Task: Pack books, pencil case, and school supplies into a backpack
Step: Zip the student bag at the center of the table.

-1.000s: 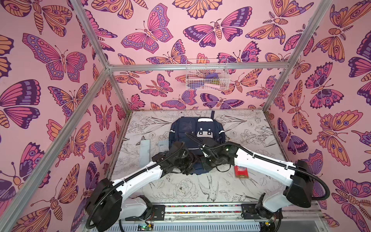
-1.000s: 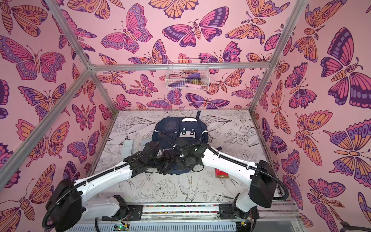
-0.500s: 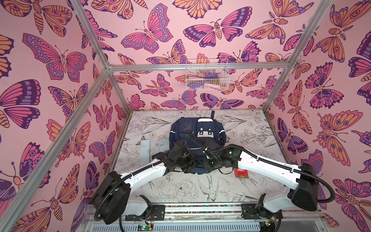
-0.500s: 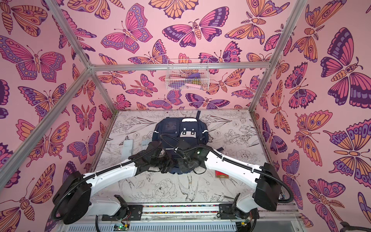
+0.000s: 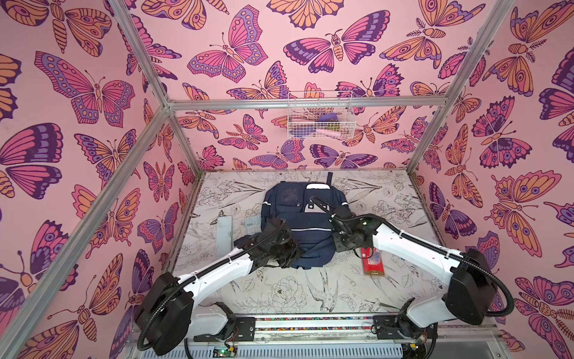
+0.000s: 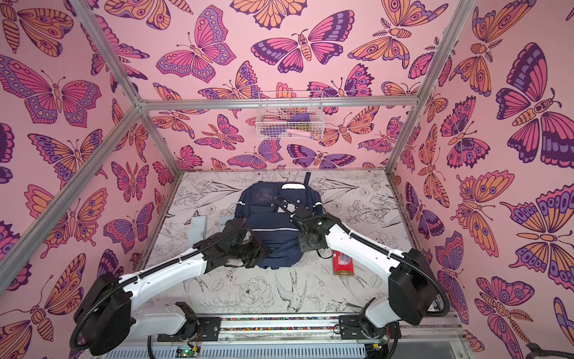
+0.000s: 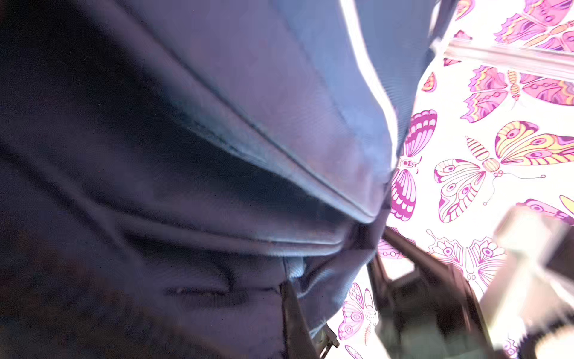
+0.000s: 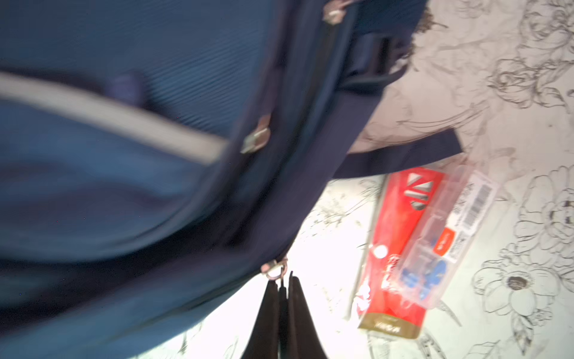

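Right gripper (image 8: 283, 281) pinches metal zipper pull (image 8: 273, 268) of large navy-blue fabric backpack (image 5: 298, 223); left gripper (image 5: 290, 252) sits closed at its edge, probably on fabric (blurry).

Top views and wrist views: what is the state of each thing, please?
navy-blue fabric backpack: lying flat, front up.
left claw: shut on the backpack's fabric.
right claw: shut on a metal zipper pull.
red flat packet: lying beside the backpack, unpacked.
white wire basket: hanging, holding items.
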